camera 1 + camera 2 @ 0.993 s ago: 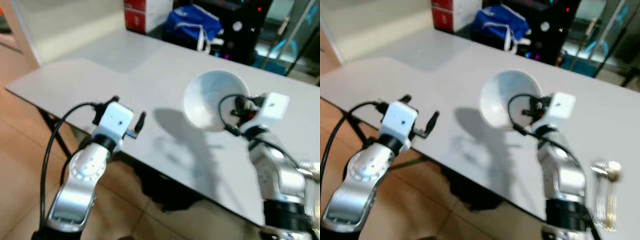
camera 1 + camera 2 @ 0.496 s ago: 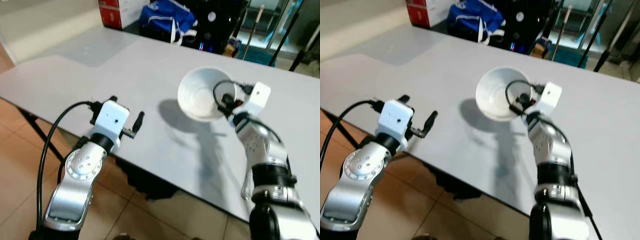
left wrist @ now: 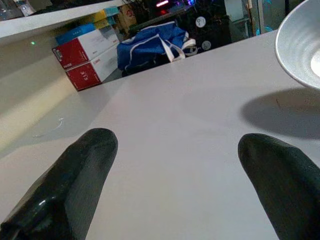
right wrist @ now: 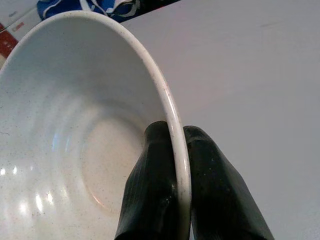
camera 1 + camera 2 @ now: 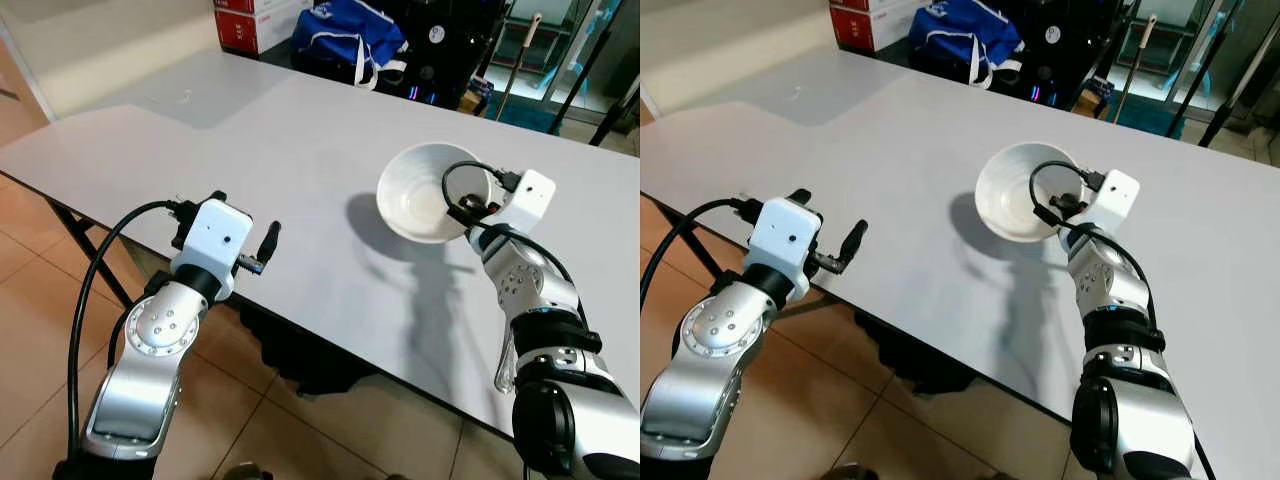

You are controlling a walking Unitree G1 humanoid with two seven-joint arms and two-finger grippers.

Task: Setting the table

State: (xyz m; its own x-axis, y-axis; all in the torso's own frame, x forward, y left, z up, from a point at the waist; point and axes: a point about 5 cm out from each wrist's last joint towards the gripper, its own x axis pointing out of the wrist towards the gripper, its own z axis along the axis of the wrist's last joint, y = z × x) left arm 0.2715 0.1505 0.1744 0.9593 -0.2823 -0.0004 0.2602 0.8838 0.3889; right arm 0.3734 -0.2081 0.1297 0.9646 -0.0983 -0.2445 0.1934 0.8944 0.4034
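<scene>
Bowl (image 5: pixel 428 192), white and speckled, held above the pale grey counter (image 5: pixel 250 150) by the right gripper (image 4: pixel 172 145), whose two black fingers are clamped on the rim, one inside the bowl and one outside (the right wrist view shows the rim running between them). The bowl sits tilted, its opening turned upward and partly toward the camera, and it casts a dark shadow (image 5: pixel 372 225) on the counter surface just beside it on the robot's left; whether its base touches the counter cannot be told. The silver right arm (image 5: pixel 535 310) reaches forward from the lower right, with a black cable looping over the bowl's near edge. The left gripper (image 3: pixel 172 170) hovers at the near edge of the counter, well apart from the bowl, its two black fingers spread wide with bare counter visible between them; it holds nothing. The silver left arm (image 5: pixel 160 340) rises from the lower left, a black cable (image 5: pixel 85 320) arching from its white wrist housing down toward the floor. Beyond the far edge of the counter lie a blue bag (image 5: pixel 348 35) with white straps and red-and-white boxes (image 3: pixel 87 62), stacked beside the bag. Tan floor tiles (image 5: pixel 30 300) show below the near counter edge, together with a black counter leg (image 5: pixel 95 255).
</scene>
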